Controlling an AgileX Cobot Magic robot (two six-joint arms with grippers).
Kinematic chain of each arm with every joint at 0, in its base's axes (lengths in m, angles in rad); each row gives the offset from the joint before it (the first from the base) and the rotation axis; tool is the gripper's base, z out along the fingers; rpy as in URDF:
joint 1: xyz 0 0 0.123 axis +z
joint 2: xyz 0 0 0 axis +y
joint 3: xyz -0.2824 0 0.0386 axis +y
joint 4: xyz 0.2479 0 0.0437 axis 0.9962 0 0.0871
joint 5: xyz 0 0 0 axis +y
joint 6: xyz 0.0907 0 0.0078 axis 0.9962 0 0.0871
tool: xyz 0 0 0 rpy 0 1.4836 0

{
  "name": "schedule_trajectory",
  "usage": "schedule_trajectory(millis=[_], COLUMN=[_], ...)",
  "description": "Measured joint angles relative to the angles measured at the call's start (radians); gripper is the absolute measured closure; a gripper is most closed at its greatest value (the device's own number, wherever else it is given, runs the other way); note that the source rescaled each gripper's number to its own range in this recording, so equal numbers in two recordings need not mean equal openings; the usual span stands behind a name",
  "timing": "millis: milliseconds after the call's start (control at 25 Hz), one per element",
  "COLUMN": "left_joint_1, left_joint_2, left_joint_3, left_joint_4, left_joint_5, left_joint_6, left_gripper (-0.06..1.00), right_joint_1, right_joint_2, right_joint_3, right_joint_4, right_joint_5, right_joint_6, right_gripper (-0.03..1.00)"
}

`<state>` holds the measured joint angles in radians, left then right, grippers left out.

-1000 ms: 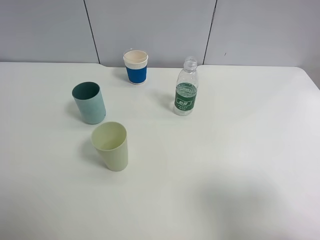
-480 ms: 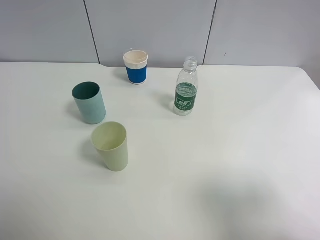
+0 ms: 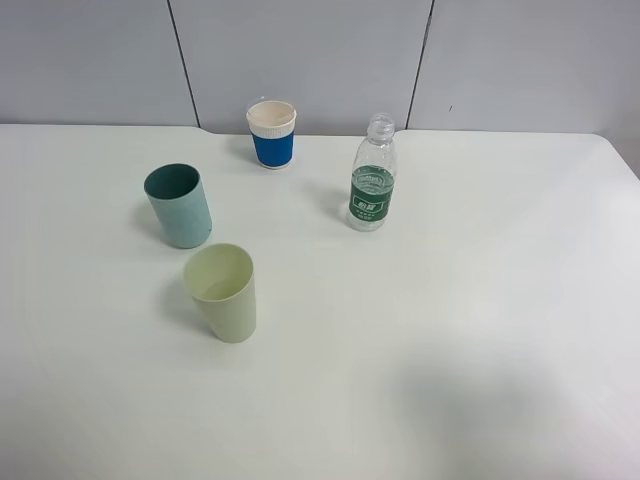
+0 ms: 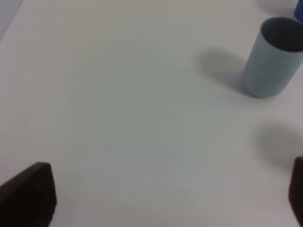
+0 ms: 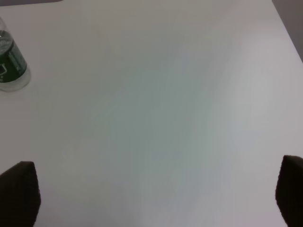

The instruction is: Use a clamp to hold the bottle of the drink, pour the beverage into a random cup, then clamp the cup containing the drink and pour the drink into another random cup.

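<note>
**Exterior high view**
- Bottle: upright on the white surface, toward the back and right of all the cups. Its green label carries white marks too small to read.
- Pale yellow-green tumbler: upright, nearest the front, left of centre, well apart from the bottle.
- Teal tumbler: upright, near the pale one, behind it and to its left, not touching it.
- Paper cup: blue band, whitish rim, at the back.

**Left wrist view**
- Left clamp: two dark tips show; the jaws stand wide apart with only bare surface between them.
- Teal tumbler: upright, well ahead of the jaws and off to one side.

**Right wrist view**
- Right clamp: the jaws are spread wide and hold nothing.
- Bottle: only its right side shows, from just above the label down to the base, well apart from the jaws; the label marks are blurred and unreadable.
</note>
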<state>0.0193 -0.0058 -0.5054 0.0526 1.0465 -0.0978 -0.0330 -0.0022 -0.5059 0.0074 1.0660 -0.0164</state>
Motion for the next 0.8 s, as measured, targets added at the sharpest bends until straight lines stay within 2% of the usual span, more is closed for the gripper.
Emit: schedule_trajectory(millis=[800], left_joint_1=[0.0], left_joint_2=[0.0], left_joint_3=[0.0], left_joint_4=[0.0], left_joint_5=[0.0], left_joint_6=[0.0], left_gripper=[-0.06], right_joint_1=[0.0], right_joint_2=[0.0], right_joint_3=[0.0], right_joint_4=[0.0], right_joint_5=[0.0], right_joint_6=[0.001], right_gripper=[-0.03])
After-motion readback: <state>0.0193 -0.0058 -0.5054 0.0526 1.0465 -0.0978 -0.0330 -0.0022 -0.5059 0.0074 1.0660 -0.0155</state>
